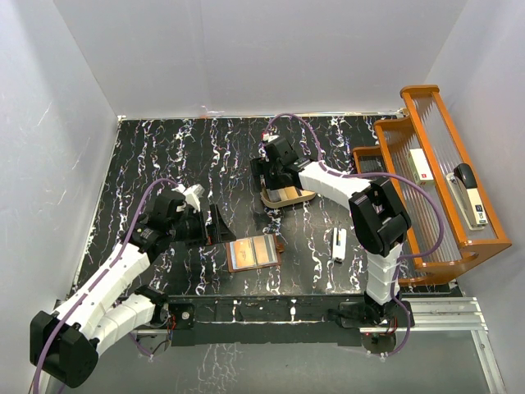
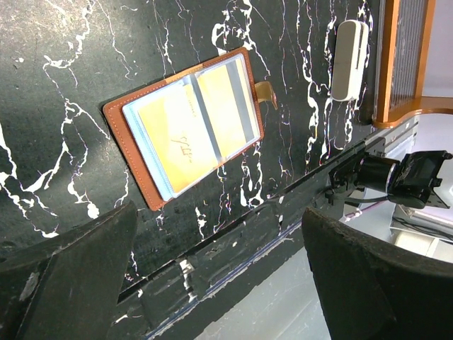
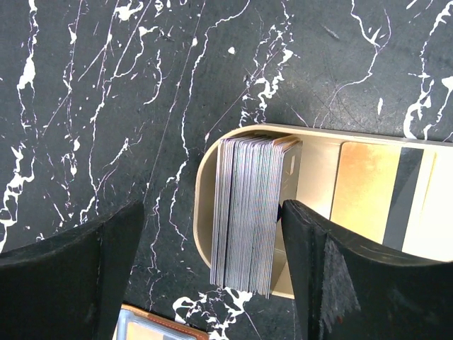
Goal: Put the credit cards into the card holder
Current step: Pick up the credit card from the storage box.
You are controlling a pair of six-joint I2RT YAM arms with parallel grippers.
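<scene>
The tabletop [image 1: 164, 164] is black with white veins like marble, and it looks matt and a little grainy. The card holder [image 2: 185, 124] has a brown leather cover with a seam along the edge. Its pockets are clear glossy plastic that catches the light. The credit cards [image 3: 244, 212] in the stack are thin smooth plastic with greyish edges. The tray [image 3: 205, 184] around them looks like smooth tan plastic. The white stick [image 2: 350, 58] is smooth plastic. The left pincer [image 2: 221, 212] and the right pincer [image 3: 212, 207] have fingers [image 2: 71, 283] that are black, matt and slightly rough.
</scene>
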